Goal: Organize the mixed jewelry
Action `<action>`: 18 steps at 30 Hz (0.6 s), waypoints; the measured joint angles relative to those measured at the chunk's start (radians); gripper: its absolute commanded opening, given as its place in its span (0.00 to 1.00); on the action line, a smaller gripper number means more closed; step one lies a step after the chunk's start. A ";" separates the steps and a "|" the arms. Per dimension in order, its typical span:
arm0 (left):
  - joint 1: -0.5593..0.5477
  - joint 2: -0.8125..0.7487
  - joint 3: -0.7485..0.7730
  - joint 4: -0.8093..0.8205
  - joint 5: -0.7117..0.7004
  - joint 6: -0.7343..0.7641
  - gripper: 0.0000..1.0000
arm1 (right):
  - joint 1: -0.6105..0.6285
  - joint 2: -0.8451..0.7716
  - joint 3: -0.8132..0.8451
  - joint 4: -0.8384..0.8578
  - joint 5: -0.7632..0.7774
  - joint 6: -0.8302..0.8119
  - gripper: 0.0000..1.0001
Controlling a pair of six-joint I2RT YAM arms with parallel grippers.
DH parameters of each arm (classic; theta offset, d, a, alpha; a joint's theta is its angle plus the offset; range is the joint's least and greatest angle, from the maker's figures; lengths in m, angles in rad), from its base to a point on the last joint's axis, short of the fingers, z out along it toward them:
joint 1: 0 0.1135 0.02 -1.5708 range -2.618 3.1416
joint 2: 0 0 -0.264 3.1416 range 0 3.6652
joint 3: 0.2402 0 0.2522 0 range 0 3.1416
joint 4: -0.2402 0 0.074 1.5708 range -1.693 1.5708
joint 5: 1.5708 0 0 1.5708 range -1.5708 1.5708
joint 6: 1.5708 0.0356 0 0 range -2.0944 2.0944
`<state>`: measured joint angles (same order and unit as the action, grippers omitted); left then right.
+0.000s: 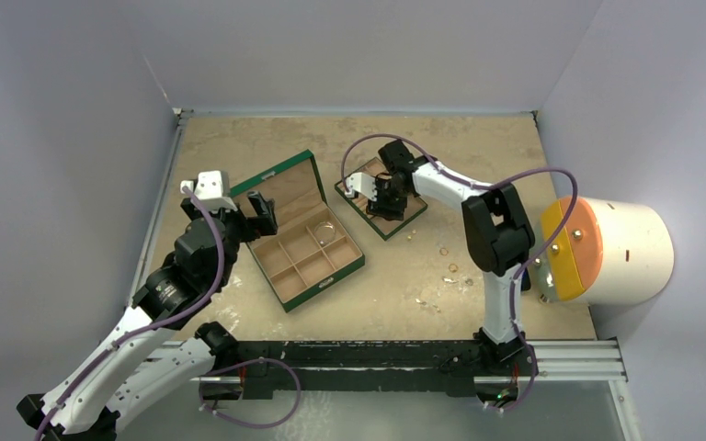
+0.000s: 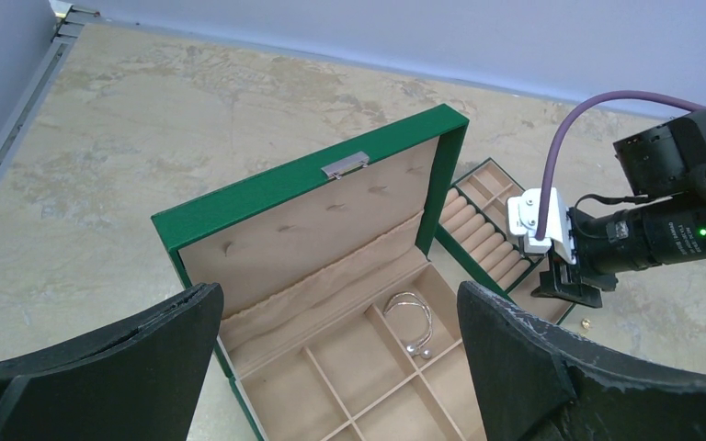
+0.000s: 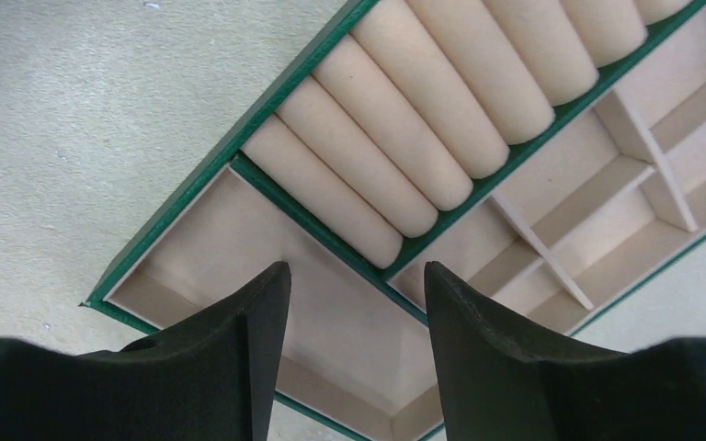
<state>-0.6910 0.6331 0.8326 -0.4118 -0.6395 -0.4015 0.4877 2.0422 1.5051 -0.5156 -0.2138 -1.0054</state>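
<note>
Left hand (image 2: 340, 303): spread wide, empty, hovering above far-left part of green box (image 2: 331, 220). Right hand (image 3: 357, 268): parted too, gripping nothing, poised over corner compartment of smaller tray (image 3: 221, 239), beside its ring rolls. Box: lid up, left of centre on counter (image 1: 239, 138), tray just far-right of it. Silvery hoop (image 2: 408, 297): inside right-end compartment next to lid. Loose gold and silver pieces (image 1: 453, 268): scattered on counter right of box, nearer than tray.
</note>
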 measured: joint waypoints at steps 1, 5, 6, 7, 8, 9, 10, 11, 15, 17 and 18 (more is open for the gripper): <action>0.000 0.000 0.000 0.000 0.000 0.000 0.99 | -0.001 0.006 0.000 -0.005 -0.005 0.002 0.57; 0.000 0.000 0.000 0.000 0.000 0.000 0.99 | -0.005 0.011 0.005 -0.010 -0.014 0.003 0.48; 0.000 0.001 0.000 0.000 0.000 0.000 0.99 | -0.006 0.012 0.005 -0.011 -0.016 0.004 0.47; 0.000 0.001 0.000 0.000 0.000 0.000 0.99 | -0.006 0.013 0.005 -0.010 -0.016 0.006 0.44; 0.000 0.002 0.000 0.000 0.000 0.000 0.99 | -0.006 0.013 0.006 -0.007 -0.016 0.007 0.40; 0.000 0.003 0.000 0.000 0.000 0.000 0.99 | -0.006 0.013 0.006 -0.005 -0.016 0.008 0.36; 0.000 0.003 0.000 0.000 0.000 0.000 0.99 | -0.007 0.013 0.008 -0.005 -0.018 0.011 0.32; 0.000 0.004 0.000 0.000 0.000 0.000 0.99 | -0.009 0.013 0.008 -0.005 -0.018 0.012 0.27; 0.000 0.005 0.000 0.000 -0.001 0.000 0.99 | -0.010 0.016 0.021 -0.013 -0.033 0.017 0.08; 0.000 0.006 0.000 0.000 -0.001 0.000 0.99 | -0.010 0.023 0.033 -0.021 -0.041 0.022 0.04; 0.000 0.008 0.000 0.000 -0.001 0.000 0.99 | -0.010 0.026 0.039 -0.024 -0.043 0.026 0.02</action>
<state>-0.6910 0.6415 0.8326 -0.4118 -0.6407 -0.4011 0.4774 2.0686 1.5436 -0.5392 -0.2569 -0.9798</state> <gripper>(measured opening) 0.991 0.084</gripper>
